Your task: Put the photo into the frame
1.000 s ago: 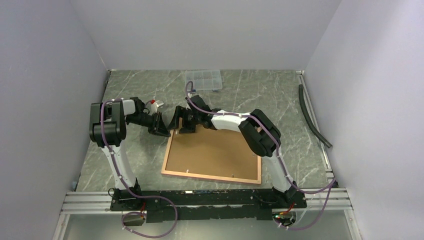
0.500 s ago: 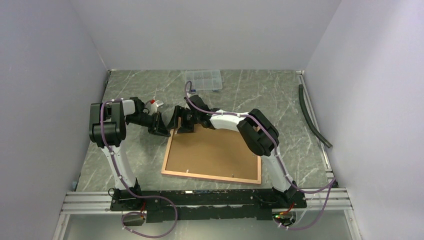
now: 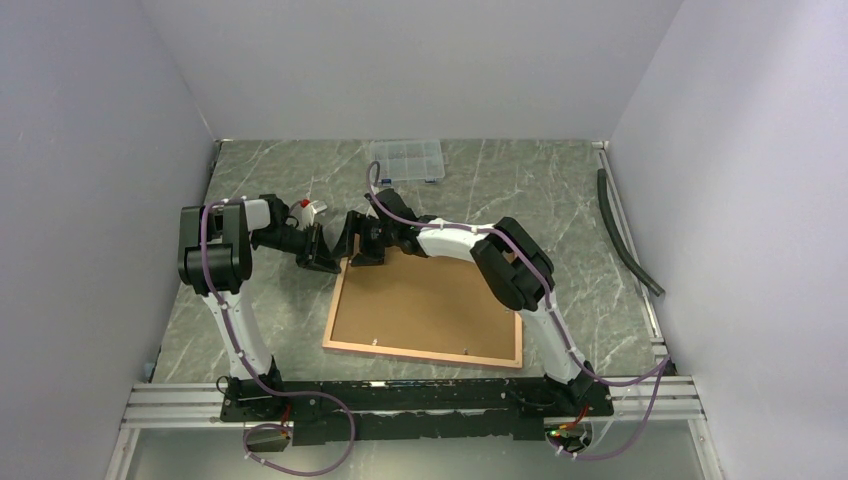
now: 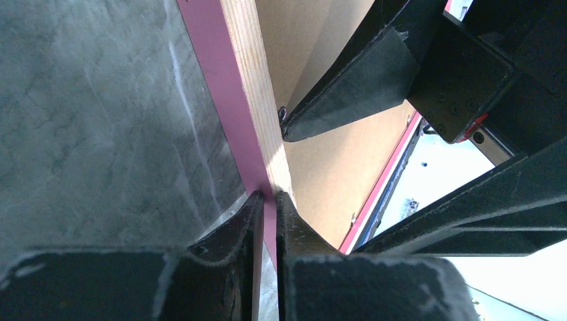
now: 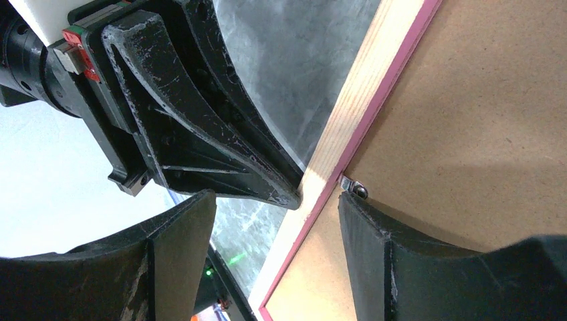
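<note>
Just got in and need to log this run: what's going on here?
The frame lies back-up on the table, brown backing board in place. The left hand rests against its left rail near the far corner. The right hand stands open astride that rail, one finger by a small metal tab. No photo is visible.

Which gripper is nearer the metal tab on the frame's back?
Right. The right gripper is open, one fingertip beside the metal tab; the left gripper rests against the frame's rail, just outside it.

White links [image 3: 245,350], black joints [image 3: 232,262], purple cables [image 3: 207,250]
</note>
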`<state>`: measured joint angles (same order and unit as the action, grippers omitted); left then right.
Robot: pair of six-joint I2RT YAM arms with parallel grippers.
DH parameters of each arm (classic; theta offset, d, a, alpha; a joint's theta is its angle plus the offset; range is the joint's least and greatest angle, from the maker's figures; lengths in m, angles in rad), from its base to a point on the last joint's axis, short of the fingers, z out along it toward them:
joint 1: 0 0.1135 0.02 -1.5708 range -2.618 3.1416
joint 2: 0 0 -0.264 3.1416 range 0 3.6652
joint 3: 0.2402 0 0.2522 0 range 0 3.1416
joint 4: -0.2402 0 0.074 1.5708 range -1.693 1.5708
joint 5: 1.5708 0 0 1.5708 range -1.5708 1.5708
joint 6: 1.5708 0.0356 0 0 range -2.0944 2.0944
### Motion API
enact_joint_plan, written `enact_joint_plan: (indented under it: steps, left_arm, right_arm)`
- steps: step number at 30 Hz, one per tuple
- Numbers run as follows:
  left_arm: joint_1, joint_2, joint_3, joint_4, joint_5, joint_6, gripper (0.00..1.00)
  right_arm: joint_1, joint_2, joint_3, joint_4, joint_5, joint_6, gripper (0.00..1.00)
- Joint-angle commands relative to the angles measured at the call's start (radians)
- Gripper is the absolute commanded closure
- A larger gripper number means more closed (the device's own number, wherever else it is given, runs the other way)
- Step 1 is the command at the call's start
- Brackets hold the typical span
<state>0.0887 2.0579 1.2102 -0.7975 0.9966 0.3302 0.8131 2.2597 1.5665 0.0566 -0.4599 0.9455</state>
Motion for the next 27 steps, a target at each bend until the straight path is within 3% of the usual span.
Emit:
enact_joint_plan:
  steps: [1, 27]
  left_arm:
    - [-0.022, -0.014, -0.012, 0.034, -0.051, 0.020, 0.87]
    - [-0.023, -0.034, 0.000, -0.003, -0.055, 0.038, 0.88]
  right_arm:
    - [0.012, 0.020, 0.030, -0.010, -0.016, -0.016, 0.29]
    - [0.011, 0.020, 0.054, -0.015, -0.020, -0.036, 0.29]
